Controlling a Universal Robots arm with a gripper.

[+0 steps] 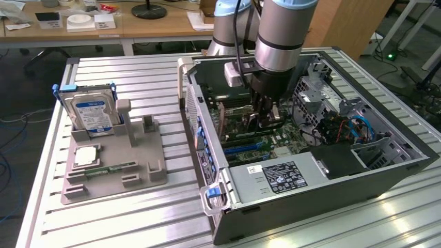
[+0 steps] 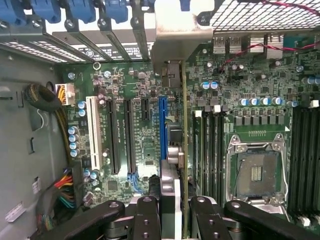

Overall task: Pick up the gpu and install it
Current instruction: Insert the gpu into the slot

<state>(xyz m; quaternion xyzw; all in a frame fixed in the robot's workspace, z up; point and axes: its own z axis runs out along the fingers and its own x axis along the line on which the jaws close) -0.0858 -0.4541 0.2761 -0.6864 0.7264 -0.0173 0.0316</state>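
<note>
Motherboard (image 2: 146, 150) beneath gpu (image 2: 184, 125) in hand (image 2: 183, 212)

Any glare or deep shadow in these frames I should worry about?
Exterior view: light glare streaks on the table; the case interior is dim. Wrist view: the gpu bracket and the gap beside the blue latches blow out white; the motherboard is evenly lit.

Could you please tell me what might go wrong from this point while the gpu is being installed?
1. The gripper holds the gpu edge-on over the motherboard. In the wrist view its edge looks offset from the blue slot, so pressing down might miss the slot and strike nearby components.
2. The gpu's pale bracket sits close to the rear slot covers and could catch on them.
</note>
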